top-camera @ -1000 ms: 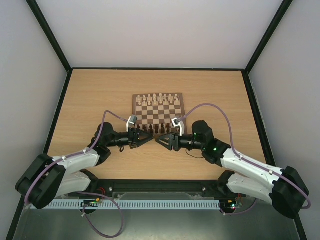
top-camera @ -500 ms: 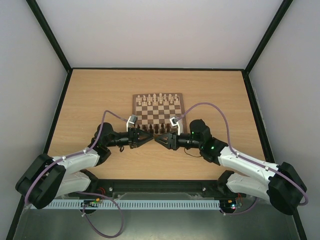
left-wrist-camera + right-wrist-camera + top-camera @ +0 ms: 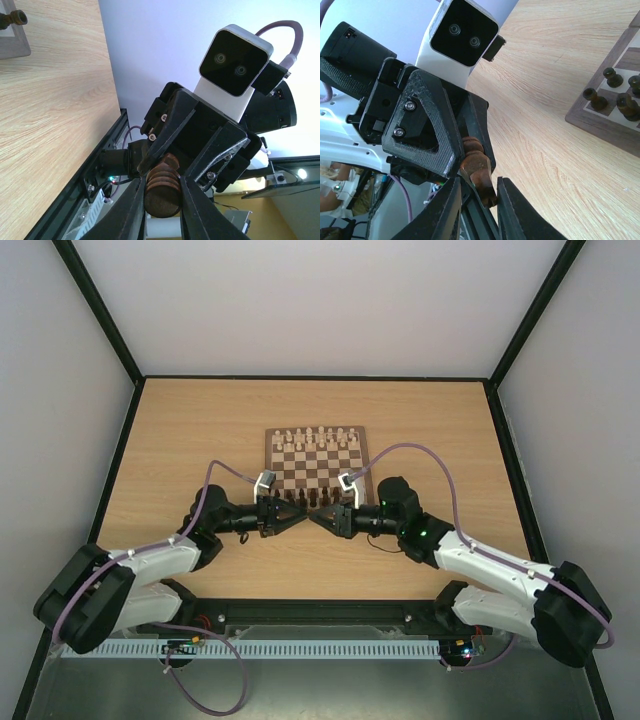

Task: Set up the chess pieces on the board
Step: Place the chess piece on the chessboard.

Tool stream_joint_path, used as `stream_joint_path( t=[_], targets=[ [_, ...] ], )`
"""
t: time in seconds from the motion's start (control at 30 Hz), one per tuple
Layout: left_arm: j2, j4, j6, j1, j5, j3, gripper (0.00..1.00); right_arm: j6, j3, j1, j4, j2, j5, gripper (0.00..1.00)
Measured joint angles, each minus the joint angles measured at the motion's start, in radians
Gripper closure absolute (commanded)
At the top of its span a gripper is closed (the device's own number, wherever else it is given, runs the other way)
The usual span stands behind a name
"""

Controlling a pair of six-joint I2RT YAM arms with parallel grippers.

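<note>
Some dark chess pieces (image 3: 615, 95) stand on the board (image 3: 316, 465) and, by its near edge, the left gripper (image 3: 297, 513) clamps another dark piece (image 3: 162, 186) while the right gripper (image 3: 318, 519) straddles it, grip unclear

I can read nothing from here. No legible text, label, brand, number or sign shows on the board (image 3: 316, 466), the worktop (image 3: 200, 430) or the white camera housing (image 3: 235, 60) facing each wrist view.
</note>
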Motion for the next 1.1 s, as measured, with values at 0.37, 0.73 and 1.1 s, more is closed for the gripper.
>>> stream_joint_path(
  t=[0.37,0.73,1.1],
  targets=[
    [0.035,0.019,0.000,0.000,0.002,0.000,0.63,-0.010,0.000,-0.005,-0.003,0.010,-0.008,0.91],
    [-0.023,-0.143,0.128,0.027,-0.029,0.028,0.21,-0.041,0.044,-0.005,-0.124,-0.051,0.061,0.92],
    [-0.357,-0.792,0.547,0.101,-0.351,0.219,0.01,-0.144,0.344,-0.005,-0.619,-0.026,0.290,0.91]
  ],
)
